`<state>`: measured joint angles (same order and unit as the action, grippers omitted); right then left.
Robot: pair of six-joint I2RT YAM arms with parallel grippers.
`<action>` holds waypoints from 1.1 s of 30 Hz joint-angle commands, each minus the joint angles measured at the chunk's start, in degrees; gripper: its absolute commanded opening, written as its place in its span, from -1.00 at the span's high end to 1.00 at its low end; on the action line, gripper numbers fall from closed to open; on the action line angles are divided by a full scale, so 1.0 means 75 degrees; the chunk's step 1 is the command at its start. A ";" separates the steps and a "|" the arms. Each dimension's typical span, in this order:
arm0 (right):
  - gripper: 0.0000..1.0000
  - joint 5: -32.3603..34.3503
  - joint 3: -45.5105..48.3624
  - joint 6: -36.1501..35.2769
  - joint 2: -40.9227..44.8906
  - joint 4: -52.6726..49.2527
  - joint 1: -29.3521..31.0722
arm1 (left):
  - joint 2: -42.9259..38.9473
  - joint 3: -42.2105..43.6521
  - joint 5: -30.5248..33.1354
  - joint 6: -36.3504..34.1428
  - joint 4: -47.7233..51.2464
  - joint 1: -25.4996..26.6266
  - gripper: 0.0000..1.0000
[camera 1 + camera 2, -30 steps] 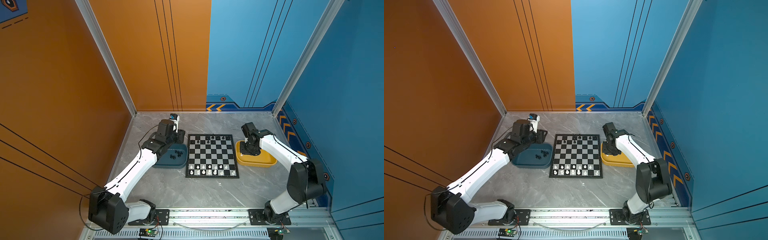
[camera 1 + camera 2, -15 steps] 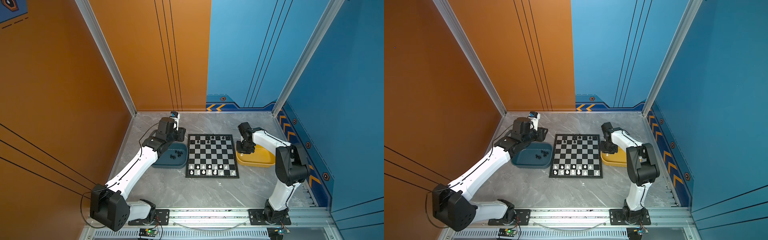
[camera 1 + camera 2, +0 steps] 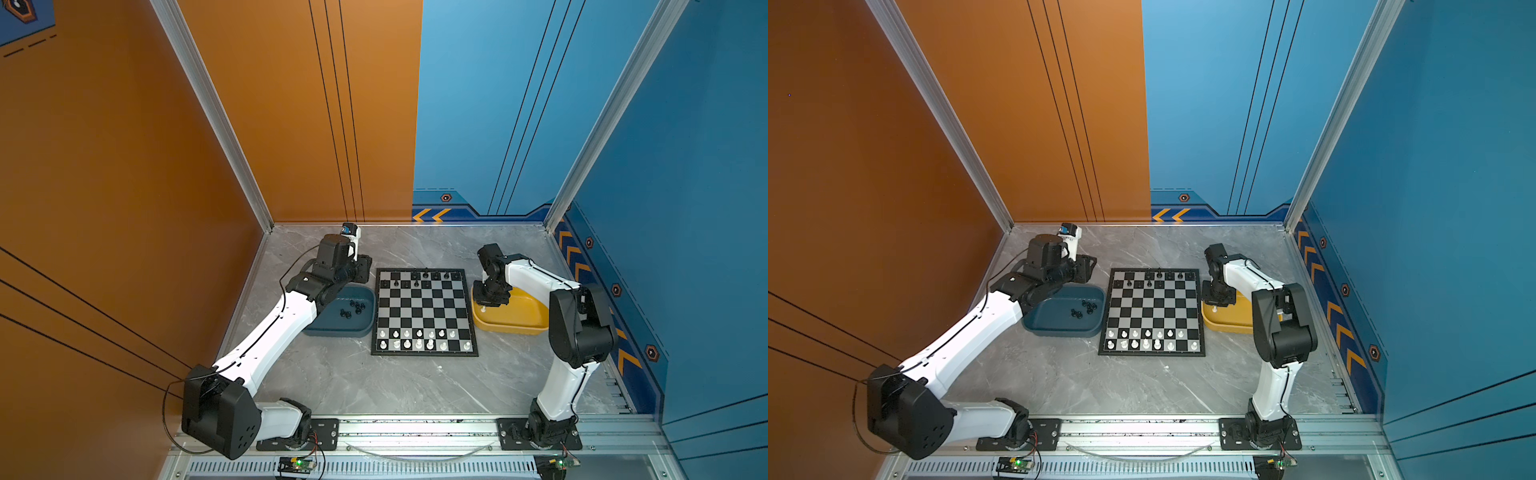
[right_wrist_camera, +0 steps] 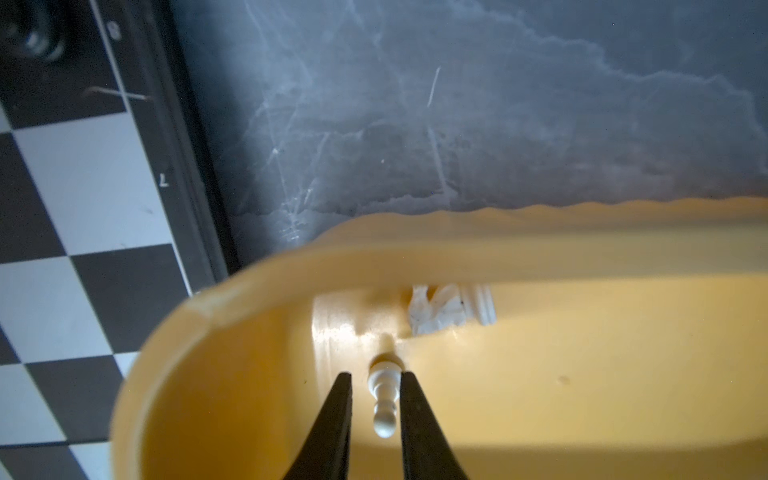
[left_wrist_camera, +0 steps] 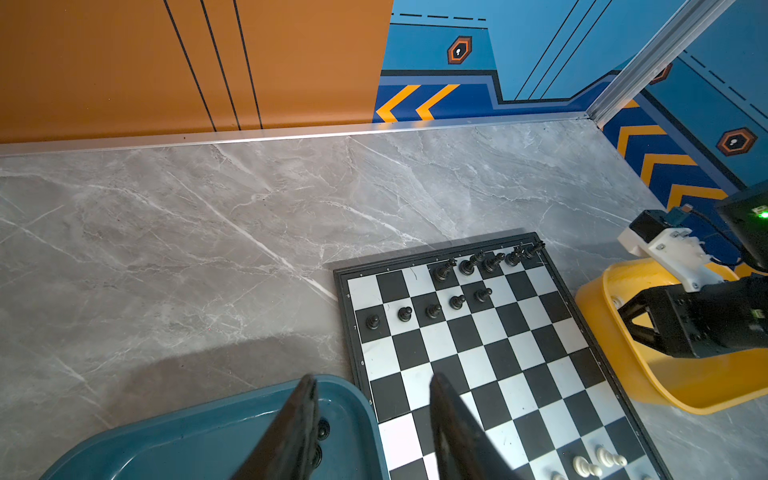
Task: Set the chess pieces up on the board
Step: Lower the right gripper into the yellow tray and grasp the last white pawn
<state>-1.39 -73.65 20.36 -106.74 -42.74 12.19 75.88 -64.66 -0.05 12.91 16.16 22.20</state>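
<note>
Both top views are bright, even and sharp. The right wrist view is dim and soft, with glare inside the yellow tray (image 4: 540, 253); the left gripper (image 5: 372, 380) looks blurred.

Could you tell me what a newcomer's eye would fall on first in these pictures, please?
The chessboard lies in the middle, white pieces along its near edge, black pieces along its far edge. On the right, the right gripper dips into the yellow tray, fingers either side of a white pawn. On the left, the open left gripper hangs by the teal tray of loose black pieces.
</note>
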 commanded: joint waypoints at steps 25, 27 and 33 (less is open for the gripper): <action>0.55 -0.0070 0.0269 0.0016 0.0181 -0.0055 -0.0076 | 0.0079 -0.0239 0.0025 -0.0058 0.0159 0.0005 0.08; 0.58 -0.0096 0.0290 0.0017 0.0181 -0.0051 -0.0071 | 0.0090 -0.0245 0.0008 -0.0051 0.0154 0.0005 0.09; 0.66 -0.0098 0.0325 0.0029 0.0213 -0.0054 -0.0077 | 0.0114 -0.0248 0.0007 -0.0057 0.0154 0.0017 0.09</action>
<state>-1.54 -72.12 20.38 -106.74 -42.81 11.99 76.20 -64.66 -0.05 12.91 16.16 22.20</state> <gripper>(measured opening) 0.179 0.458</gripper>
